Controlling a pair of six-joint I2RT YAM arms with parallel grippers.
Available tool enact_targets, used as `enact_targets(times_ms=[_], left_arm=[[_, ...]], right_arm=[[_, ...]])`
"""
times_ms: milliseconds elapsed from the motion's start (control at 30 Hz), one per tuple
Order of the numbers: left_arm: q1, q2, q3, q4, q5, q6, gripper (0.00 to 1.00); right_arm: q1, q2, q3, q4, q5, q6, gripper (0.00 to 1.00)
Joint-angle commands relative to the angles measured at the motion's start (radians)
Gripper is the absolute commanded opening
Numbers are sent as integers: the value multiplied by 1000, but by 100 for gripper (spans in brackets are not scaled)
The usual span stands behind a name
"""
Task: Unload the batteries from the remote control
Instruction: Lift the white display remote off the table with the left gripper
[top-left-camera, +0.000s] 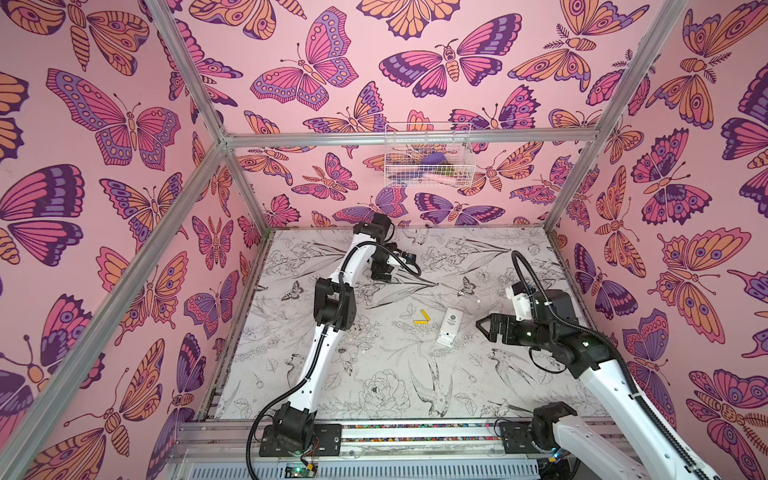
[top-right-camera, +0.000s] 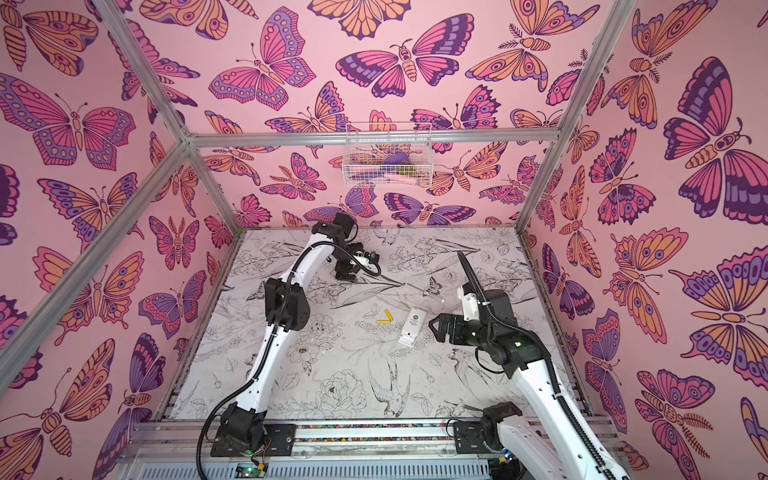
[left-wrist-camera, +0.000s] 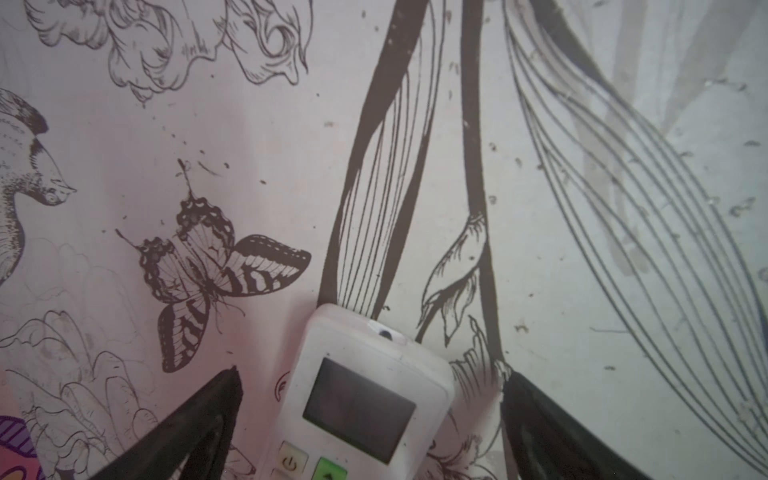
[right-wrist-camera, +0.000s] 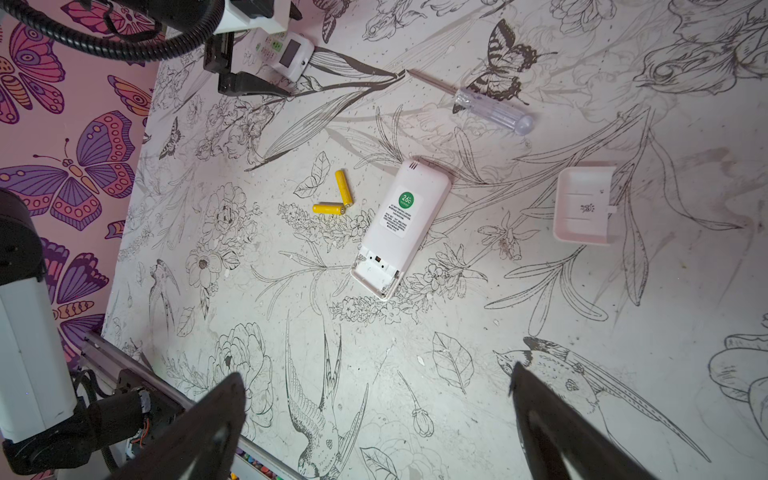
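Presently the right hand (top-left-camera: 483, 329) hangs released near the right edge of the desk (top-left-camera: 374, 386), beside a face-down remote (right-wrist-camera: 401, 220) whose battery bay (right-wrist-camera: 376, 272) stands open and empty; two yellow batteries (right-wrist-camera: 344, 189) lie in a V beside it. Toward the far edge the left hand (left-wrist-camera: 370, 370), also released, straddles a second remote (left-wrist-camera: 365, 399); the wall basket (top-left-camera: 401, 176) holds something purple (top-left-camera: 432, 160).

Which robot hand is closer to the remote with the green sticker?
Right. The right hand sits just beside that remote; the left hand is farther back, around a second remote.
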Motion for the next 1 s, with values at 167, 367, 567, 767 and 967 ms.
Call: enact_targets(times_ms=[167,367,567,767,967], left_arm=[[6,69,16,-19,-58,61,99],[-6,79,-10,-103,-123,62,98],[-9,80,-13,-217,-168,20,81],[-15,70,-17,-238,-177,-3,76],[-9,61,-21,-240,-234,31,75]], right_arm=[[-4,21,16,1,-19,-28,100],[-4,31,22,1,-20,-31,100],[-4,33,28,-3,-19,-38,100],[-4,37,26,8,-23,-35,100],[-4,31,25,6,-24,-35,99]])
